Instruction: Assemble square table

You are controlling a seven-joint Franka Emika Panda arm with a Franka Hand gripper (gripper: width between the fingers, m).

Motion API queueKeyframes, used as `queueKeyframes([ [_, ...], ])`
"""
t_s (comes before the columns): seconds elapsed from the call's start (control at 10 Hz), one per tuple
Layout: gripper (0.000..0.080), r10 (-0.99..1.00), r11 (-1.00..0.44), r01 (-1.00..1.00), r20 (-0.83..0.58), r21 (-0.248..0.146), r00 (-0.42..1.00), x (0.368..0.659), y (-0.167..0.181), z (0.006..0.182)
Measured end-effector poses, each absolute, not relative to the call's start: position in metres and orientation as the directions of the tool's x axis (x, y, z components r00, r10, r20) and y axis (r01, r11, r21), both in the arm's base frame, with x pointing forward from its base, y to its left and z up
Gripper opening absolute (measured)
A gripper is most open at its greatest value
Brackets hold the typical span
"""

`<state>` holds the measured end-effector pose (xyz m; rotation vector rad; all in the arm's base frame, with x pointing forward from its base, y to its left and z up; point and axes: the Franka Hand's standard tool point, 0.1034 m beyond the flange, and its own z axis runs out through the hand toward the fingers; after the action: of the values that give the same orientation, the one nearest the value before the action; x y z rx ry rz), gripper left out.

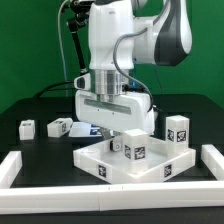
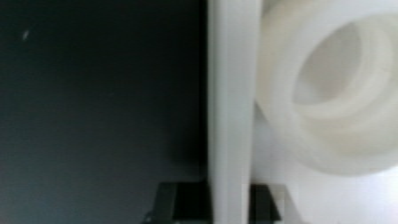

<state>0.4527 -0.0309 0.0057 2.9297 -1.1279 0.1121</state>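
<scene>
- A white robot arm (image 1: 120, 50) reaches down over a black table (image 1: 30, 150).
- Its gripper (image 1: 112, 138) is at the far edge of the big white plastic square panel (image 1: 140, 165), which has a raised rim and black-and-white tags.
- The panel lies on the table, in the middle of the exterior view.
- In the wrist view, the two dark fingers (image 2: 180, 203) press on both sides of the panel's thin white wall (image 2: 231, 90). The gripper is almost closed and holds the panel.
- A round white ring (image 2: 347, 90) sits on the panel just beside that wall.
- Two small white leg blocks (image 1: 177, 130) with tags stand on the panel, at the exterior view's near and right corners.
- Two more leg blocks (image 1: 27, 127) sit on the exterior view's left, well apart from the panel.
- Long white border bars (image 1: 100, 196) lie along the table's front and sides.
</scene>
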Motion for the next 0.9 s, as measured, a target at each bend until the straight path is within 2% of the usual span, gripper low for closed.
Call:
queueKeyframes([
  [0.2,0.0058,-0.549,-0.836,-0.547,0.035,-0.041,0.835,0.465,-0.058,0.009],
  [0.5,0.0058,-0.386,-0.923,-0.385,0.034,-0.023,0.922,0.465,-0.06,0.007],
  [0.7,0.0058,-0.135,-0.99,-0.137,0.07,0.018,0.988,0.474,-0.068,0.008],
  [0.9,0.0058,0.146,-0.988,0.14,0.1,0.063,0.984,0.49,-0.06,0.014],
])
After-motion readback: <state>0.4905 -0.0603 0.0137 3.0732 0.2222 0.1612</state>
